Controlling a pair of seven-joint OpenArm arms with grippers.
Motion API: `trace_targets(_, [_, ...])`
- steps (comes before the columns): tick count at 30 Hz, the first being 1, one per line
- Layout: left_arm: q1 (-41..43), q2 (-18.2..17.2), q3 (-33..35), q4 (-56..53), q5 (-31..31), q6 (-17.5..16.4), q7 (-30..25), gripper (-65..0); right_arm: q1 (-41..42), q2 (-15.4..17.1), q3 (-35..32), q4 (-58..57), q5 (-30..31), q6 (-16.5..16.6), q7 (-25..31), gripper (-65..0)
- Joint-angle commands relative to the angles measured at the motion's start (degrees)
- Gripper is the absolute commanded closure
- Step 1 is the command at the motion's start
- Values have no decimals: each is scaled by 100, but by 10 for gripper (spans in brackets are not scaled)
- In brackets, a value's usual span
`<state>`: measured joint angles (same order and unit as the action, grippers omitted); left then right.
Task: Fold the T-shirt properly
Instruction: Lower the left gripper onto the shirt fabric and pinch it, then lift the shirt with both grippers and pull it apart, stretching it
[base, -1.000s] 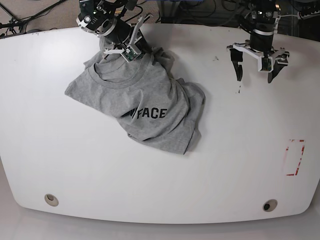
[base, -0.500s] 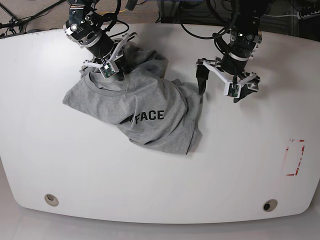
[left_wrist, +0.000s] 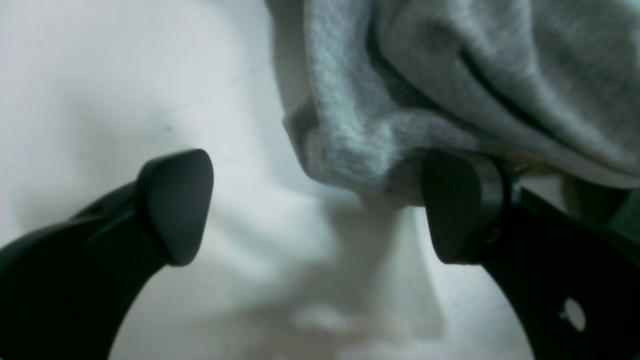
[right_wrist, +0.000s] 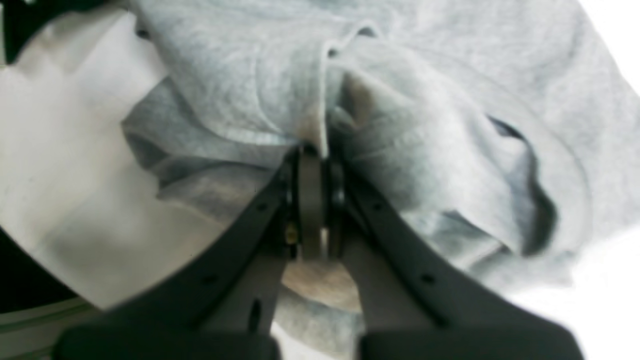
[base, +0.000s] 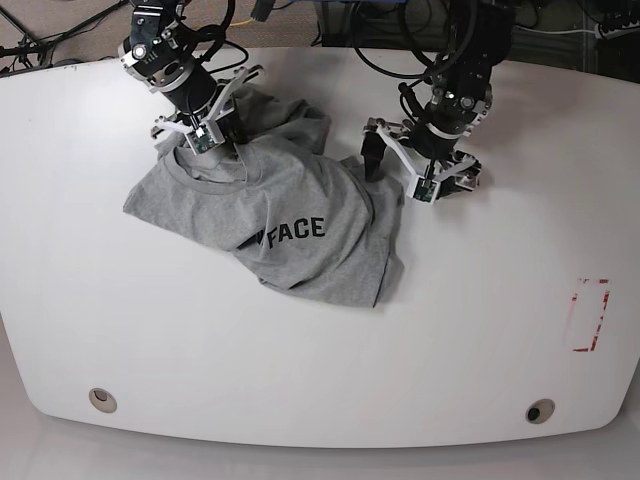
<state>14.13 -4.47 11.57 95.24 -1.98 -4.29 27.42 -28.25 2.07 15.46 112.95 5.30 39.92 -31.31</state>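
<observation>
T-shirt (base: 290, 225) lies crumpled on white tabletop (base: 320, 360), upper left of centre. Right gripper (base: 212, 143) at shirt's 11 o'clock, fingers pinching neck fabric. Left gripper (base: 418, 170) at 2 o'clock edge, fingers (left_wrist: 175, 205) spread wide, one touching the cloth.

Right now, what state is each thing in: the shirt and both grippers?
T-shirt: crumpled and partly doubled over on the table, not yet folded, only "FACE" showing.
Right gripper: shut on a fold of the T-shirt near the collar.
Left gripper: open at the T-shirt's edge, one finger touching cloth.
</observation>
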Motion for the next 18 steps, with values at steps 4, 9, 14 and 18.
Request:
trace_targets(4, [-327, 152, 16, -324, -18, 3, -214, -632, 7, 35, 93, 182, 90, 8, 138, 0])
trace_targets(9, [-547, 205, 43, -816, -18, -261, -382, -499, -1, 35, 93, 209, 90, 8, 138, 0])
trace_targets(14, [-828, 205, 210, -1300, -18, -771, -390, -229, -45, 35, 93, 218, 90, 8, 138, 0])
trace_targets(18, [-855, 205, 192, -1502, -18, -938, -399, 0, -80, 35, 93, 226, 90, 8, 138, 0])
